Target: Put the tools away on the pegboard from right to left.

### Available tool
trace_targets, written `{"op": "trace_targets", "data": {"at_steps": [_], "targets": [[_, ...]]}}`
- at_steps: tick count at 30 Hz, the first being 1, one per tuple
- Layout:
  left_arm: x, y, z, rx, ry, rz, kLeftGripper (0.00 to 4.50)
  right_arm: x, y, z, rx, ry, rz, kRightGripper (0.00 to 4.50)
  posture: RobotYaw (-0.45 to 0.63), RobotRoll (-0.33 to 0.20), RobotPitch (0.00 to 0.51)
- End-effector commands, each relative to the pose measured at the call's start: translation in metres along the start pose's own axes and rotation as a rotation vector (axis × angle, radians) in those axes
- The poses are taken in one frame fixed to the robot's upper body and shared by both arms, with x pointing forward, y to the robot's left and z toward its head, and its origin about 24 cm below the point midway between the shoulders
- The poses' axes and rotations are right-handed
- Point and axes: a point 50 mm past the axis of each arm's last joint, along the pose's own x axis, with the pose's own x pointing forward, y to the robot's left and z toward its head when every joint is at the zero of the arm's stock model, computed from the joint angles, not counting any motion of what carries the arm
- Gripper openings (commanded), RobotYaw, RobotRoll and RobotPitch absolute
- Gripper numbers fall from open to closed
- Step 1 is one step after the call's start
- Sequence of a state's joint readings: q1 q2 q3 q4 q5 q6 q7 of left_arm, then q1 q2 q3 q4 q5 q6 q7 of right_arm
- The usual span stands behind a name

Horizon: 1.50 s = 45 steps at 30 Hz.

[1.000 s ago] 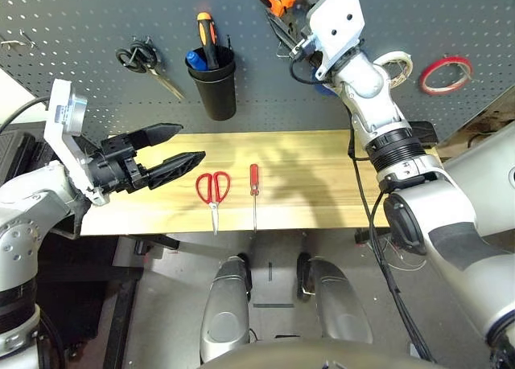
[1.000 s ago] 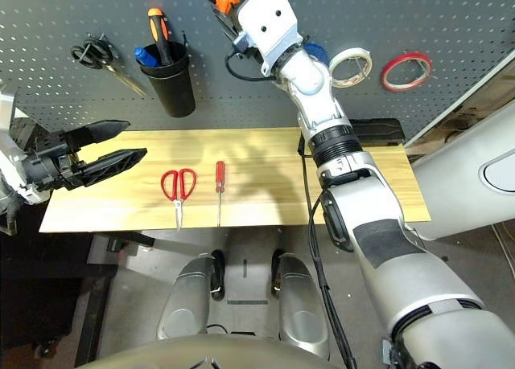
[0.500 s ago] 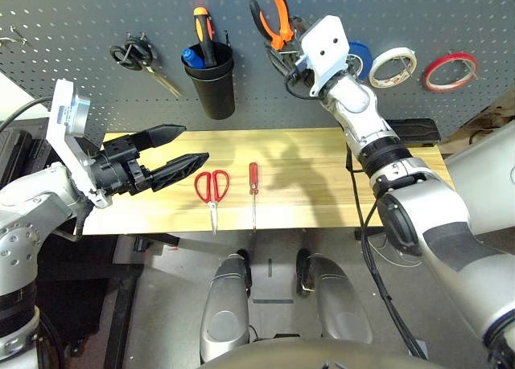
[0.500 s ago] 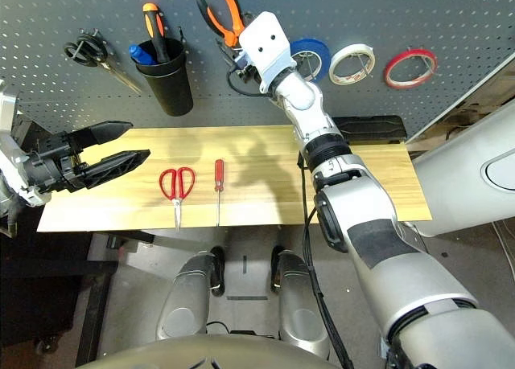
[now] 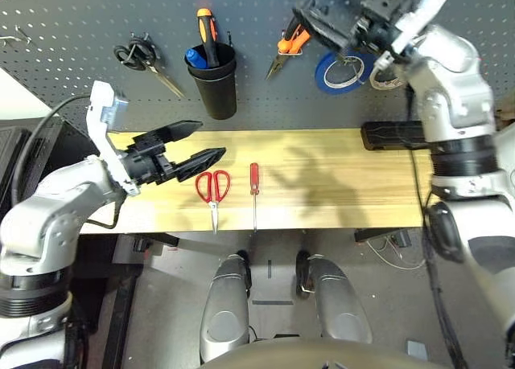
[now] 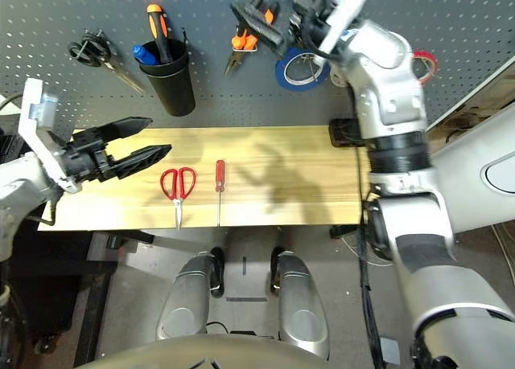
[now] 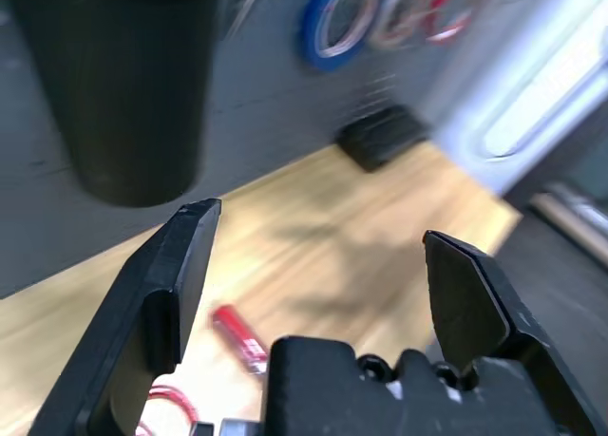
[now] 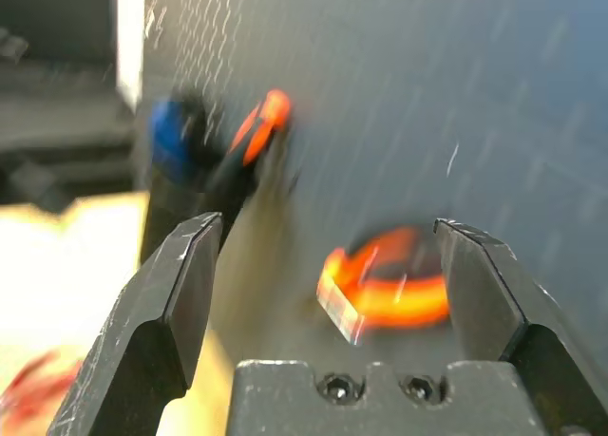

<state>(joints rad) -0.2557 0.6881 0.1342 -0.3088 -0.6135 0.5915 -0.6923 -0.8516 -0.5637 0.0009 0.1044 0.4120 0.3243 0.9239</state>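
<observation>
So the orange-handled pliers are hanging on the pegboard with the red tape ring off to the right of them, half hidden behind the arm, which leaves the red-handled screwdriver and the red-handled scissors lying flat on the wooden table, side by side but not touching, screwdriver on the right. Going right to left I'd guess the screwdriver is next, probably headed for the black cup where another screwdriver already stands. It looks light and stiff, a thin steel shaft with a chunkier plastic handle, so nothing fragile, but the shaft is skinny and likely slippery and it'll roll if nudged; I'd pinch it across the red handle, which is the end toward the pegboard. The scissors should be light too, rigid when closed, but the blades could swing open if you grab just one loop, so taking hold near the pivot or across both loops seems safer. The left gripper hovers just left of the scissors with its jaws spread wide and nothing between them, and the right gripper is up by the pliers, jaws also wide apart and empty
</observation>
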Motion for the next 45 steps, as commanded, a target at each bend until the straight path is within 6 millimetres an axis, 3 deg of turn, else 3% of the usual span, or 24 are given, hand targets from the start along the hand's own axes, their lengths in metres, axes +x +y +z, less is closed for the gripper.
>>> {"op": "trace_targets", "data": {"at_steps": [1,4,11,19,32,40,45], "targets": [[0.014,-0.005,-0.015,0.004,0.042,0.023,4.5,-0.01,0.024,-0.018,0.073,0.119,0.171,4.44,-0.03,0.0,0.104],[0.026,-0.013,-0.029,-0.044,0.067,0.024,4.5,-0.022,0.039,-0.038,0.118,0.204,0.222,4.44,-0.04,0.0,0.09],[0.061,-0.018,-0.085,-0.203,0.254,0.146,4.5,-0.032,0.07,-0.081,0.084,0.344,0.343,4.44,-0.07,0.0,0.069],[0.095,-0.023,-0.124,-0.28,0.427,0.238,4.5,-0.042,0.083,-0.107,0.06,0.412,0.363,4.44,-0.11,0.0,0.08],[0.115,-0.03,-0.171,-0.258,0.642,0.317,4.5,-0.071,0.102,-0.125,0.106,0.482,0.366,4.44,-0.18,0.0,0.129],[0.117,-0.036,-0.19,-0.261,0.713,0.384,4.5,-0.076,0.108,-0.117,0.133,0.467,0.352,4.44,-0.24,0.0,0.178],[0.118,-0.039,-0.197,-0.282,0.717,0.408,2.71,-0.08,0.111,-0.113,0.146,0.476,0.348,4.5,-0.25,0.0,0.186]]}}
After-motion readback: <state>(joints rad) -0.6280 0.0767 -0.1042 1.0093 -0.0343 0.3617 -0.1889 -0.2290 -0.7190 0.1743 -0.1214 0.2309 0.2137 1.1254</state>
